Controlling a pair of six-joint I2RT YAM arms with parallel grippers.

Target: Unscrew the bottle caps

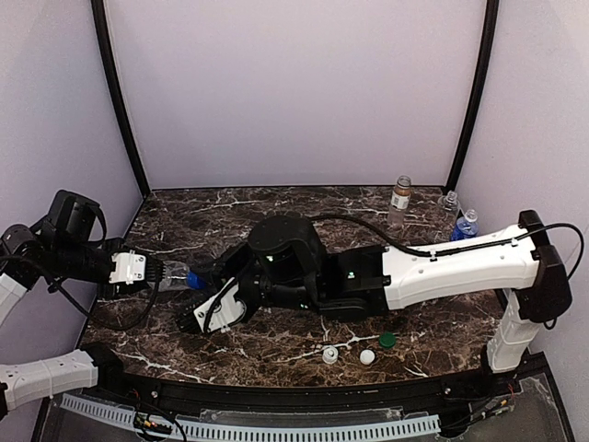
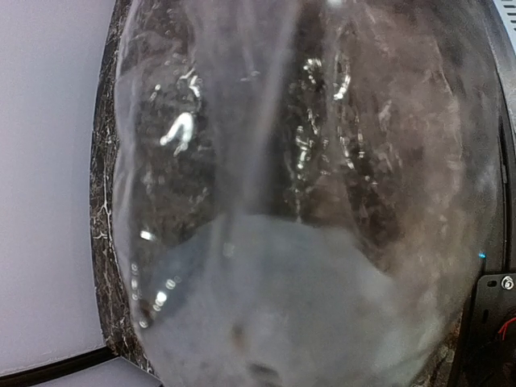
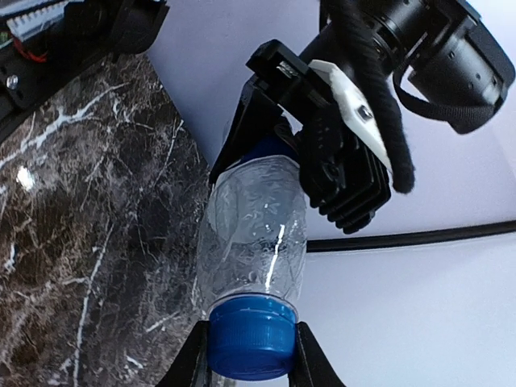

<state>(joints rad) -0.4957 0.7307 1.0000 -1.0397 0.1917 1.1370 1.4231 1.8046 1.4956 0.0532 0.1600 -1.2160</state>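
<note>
One cap is still on: the blue cap (image 3: 248, 339), on the neck of a clear bottle (image 3: 254, 234) that lies level in the air over the left side of the table (image 1: 276, 207). The right gripper (image 3: 250, 364) is nearly closed, its two fingers pressed to opposite sides of the blue cap. The left gripper (image 1: 155, 273) clamps the bottle's other end, jaws narrow around the body. In the left wrist view the bottle fills the picture as a blur.

Near the front edge three loose caps lie well apart from it: two white caps (image 1: 329, 354) (image 1: 367, 356) side by side and a green cap (image 1: 387, 339) just right of them. At the back right corner stand three open bottles: a tan-label bottle (image 1: 400, 195), a plain bottle (image 1: 450, 201) and a blue-label bottle (image 1: 467, 224).
</note>
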